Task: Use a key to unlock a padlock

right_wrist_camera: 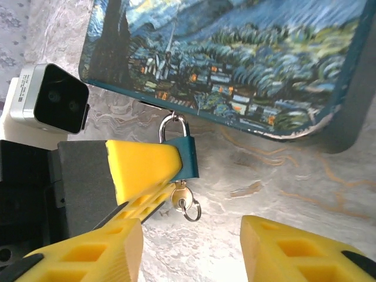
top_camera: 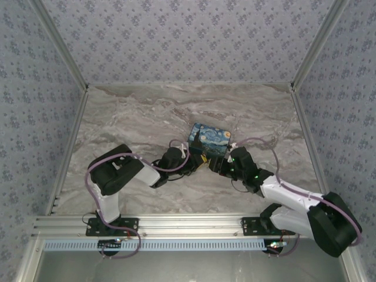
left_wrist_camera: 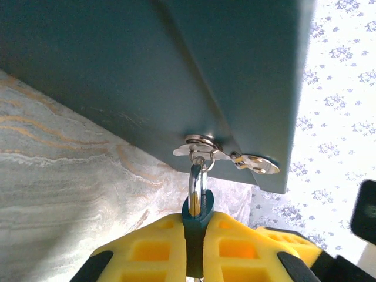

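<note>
"Since the padlock [right_wrist_camera: 187, 155] hangs from the near edge of the painted box [right_wrist_camera: 235, 59], where's the hold?"

"Its body: the left gripper [left_wrist_camera: 197, 230] is clamped there. Small, rigid, light, probably slick. Below it, away from the box, the key [right_wrist_camera: 180, 191] sits inserted. The right gripper [right_wrist_camera: 191, 235] gapes just beyond. Pinch the key's head."
</note>
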`<state>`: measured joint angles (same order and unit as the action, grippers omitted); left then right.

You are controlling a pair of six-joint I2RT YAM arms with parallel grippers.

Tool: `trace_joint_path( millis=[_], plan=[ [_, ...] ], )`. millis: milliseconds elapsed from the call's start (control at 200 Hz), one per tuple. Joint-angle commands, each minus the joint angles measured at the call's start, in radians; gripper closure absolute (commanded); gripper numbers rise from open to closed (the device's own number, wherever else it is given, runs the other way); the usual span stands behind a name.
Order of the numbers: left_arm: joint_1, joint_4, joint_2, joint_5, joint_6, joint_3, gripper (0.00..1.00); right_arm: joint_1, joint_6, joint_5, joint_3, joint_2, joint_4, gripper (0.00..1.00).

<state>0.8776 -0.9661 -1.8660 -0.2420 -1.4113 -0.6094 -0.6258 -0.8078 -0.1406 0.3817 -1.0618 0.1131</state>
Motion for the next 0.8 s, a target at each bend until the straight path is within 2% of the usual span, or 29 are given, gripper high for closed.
trace_joint_path(
  millis=[0,110,200,410,510,635,795],
  plan=[
    [-0.004,0.045,0.055,0.004,0.018,-0.02,0.93,0.001,0.238,0.096,0.068,0.071,-0.184,0.48],
    [-0.011,0.099,0.084,-0.004,0.017,-0.026,0.94,-0.027,0.396,0.157,0.106,0.105,-0.232,0.46],
    [-0.018,0.133,0.102,-0.009,0.004,-0.027,0.95,-0.096,0.511,0.253,0.147,0.1,-0.249,0.46],
    [-0.041,0.18,0.143,-0.023,-0.015,-0.022,0.97,-0.427,0.823,0.697,0.18,0.007,-0.178,0.47],
    [-0.053,0.199,0.161,-0.034,-0.018,-0.021,0.98,-0.523,0.885,0.824,0.178,-0.089,-0.135,0.49],
    [-0.061,0.218,0.182,-0.043,-0.019,-0.018,0.98,-0.564,0.889,0.895,0.188,-0.203,-0.106,0.53],
    [-0.064,0.231,0.197,-0.051,-0.022,-0.019,0.99,-0.56,0.889,0.897,0.17,-0.243,-0.051,0.54]
  ],
)
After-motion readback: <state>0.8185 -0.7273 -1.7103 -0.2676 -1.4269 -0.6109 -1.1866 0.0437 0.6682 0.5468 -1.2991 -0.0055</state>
